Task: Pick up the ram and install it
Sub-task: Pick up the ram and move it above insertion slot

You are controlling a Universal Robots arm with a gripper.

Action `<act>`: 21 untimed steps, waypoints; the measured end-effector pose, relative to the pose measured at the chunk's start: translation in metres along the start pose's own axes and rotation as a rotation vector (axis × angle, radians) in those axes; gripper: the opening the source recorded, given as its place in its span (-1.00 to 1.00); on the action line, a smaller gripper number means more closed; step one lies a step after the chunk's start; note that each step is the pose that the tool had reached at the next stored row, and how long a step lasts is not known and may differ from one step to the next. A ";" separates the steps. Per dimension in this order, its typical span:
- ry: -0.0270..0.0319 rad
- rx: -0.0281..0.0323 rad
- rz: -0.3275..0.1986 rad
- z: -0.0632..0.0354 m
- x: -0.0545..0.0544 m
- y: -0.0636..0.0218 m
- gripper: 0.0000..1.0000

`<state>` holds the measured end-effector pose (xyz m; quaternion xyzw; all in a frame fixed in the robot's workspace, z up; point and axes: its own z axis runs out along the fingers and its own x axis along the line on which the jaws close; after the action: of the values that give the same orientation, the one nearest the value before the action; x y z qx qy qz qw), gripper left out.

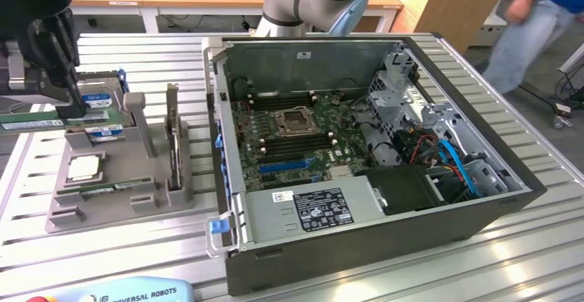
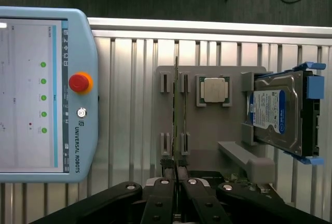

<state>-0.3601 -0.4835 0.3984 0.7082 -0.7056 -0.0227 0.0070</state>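
My gripper (image 1: pixel 62 107) hangs above the grey parts holder (image 1: pixel 150 199) at the exterior view's left, shut on the ram (image 1: pixel 27 119), a thin green stick held level. In the wrist view the ram (image 2: pixel 176 110) shows edge-on as a thin line running out from between the shut black fingers (image 2: pixel 167 182), above the holder (image 2: pixel 207 130). The open computer case (image 1: pixel 511 199) lies to the exterior view's right. Its motherboard has long dark memory slots (image 1: pixel 273 100) on either side of the processor socket (image 1: pixel 294 121).
The holder also carries a silver processor chip (image 2: pixel 214 90), a blue-labelled hard drive (image 2: pixel 277 112), an upright dark card (image 1: pixel 171 138) and another green stick (image 1: pixel 100 191). A teach pendant (image 2: pixel 46 89) lies beside it. A person (image 1: pixel 538 22) stands beyond the table's far corner.
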 end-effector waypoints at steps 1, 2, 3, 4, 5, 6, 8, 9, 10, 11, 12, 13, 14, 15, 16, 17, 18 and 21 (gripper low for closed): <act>0.0000 0.0000 0.000 -0.0001 0.000 -0.0018 -0.76; 0.0000 0.0000 0.000 -0.0001 0.000 -0.0037 -0.76; 0.0000 -0.0001 0.000 -0.0002 0.000 -0.0055 -0.76; 0.0000 -0.0001 0.000 -0.0003 0.000 -0.0074 -0.76; 0.0001 -0.0001 0.000 -0.0004 0.000 -0.0093 -0.76; 0.0000 -0.0001 0.000 -0.0005 0.000 -0.0111 -0.76; 0.0000 0.0000 0.000 -0.0006 0.000 -0.0147 -0.76; -0.0001 -0.0001 0.000 -0.0007 0.000 -0.0166 -0.76; 0.0000 0.0000 0.000 -0.0008 0.000 -0.0185 -0.76; 0.0000 -0.0001 0.000 -0.0009 0.000 -0.0205 -0.76; -0.0001 0.0000 0.000 -0.0009 0.000 -0.0225 -0.76; 0.0000 0.0000 0.000 -0.0010 0.000 -0.0246 -0.76; 0.0000 -0.0001 0.000 -0.0011 0.000 -0.0268 -0.76; 0.0000 0.0000 0.000 -0.0012 0.000 -0.0289 -0.76; 0.0001 -0.0001 0.000 -0.0013 0.000 -0.0310 -0.76; 0.0000 0.0000 0.000 -0.0014 0.000 -0.0330 -0.76; 0.0000 0.0000 0.000 -0.0015 0.000 -0.0351 -0.76; -0.0001 0.0000 0.000 -0.0017 0.000 -0.0417 -0.76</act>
<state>-0.3184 -0.4835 0.3983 0.7082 -0.7056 -0.0227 0.0069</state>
